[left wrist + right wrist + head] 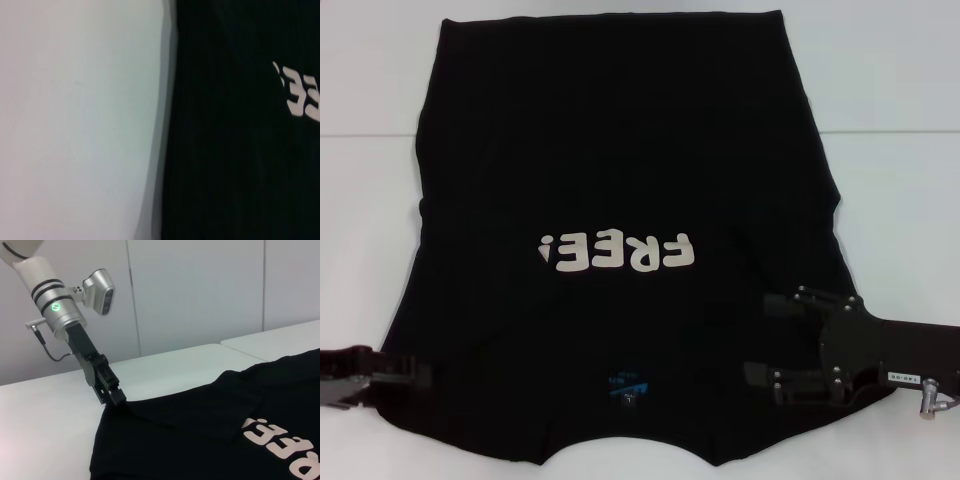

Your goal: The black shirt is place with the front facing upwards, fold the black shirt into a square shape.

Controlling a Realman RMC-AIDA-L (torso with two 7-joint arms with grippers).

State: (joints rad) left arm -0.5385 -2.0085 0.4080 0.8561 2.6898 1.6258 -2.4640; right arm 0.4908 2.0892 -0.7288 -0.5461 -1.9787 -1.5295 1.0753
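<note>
— Black shirt (pixel 620 170), where is it lying?

— Spread flat on the white bench (pixel 900 100), front up, its white "FREE!" lettering (pixel 617 251) upside down from my head view and the small blue neck label (pixel 627 383) on the side nearest me. The sleeves look tucked in along both side edges, so the cloth narrows toward the far hem.

— And your left gripper?

— My left gripper (pixel 114 396) is down at the near left corner of the shirt, its tip right on the cloth edge; in the right wrist view the fabric rises slightly to meet it. Jaws look together on that edge of the black shirt, pinching it.

— The right one?

— My right gripper (pixel 760 340) lies over the near right part of the shirt, beside the lettering, fingers pointing inward. Black on black there, but those jaws are apart.

— The left wrist view?

— Shirt edge against bare bench, part of the lettering showing.
</note>
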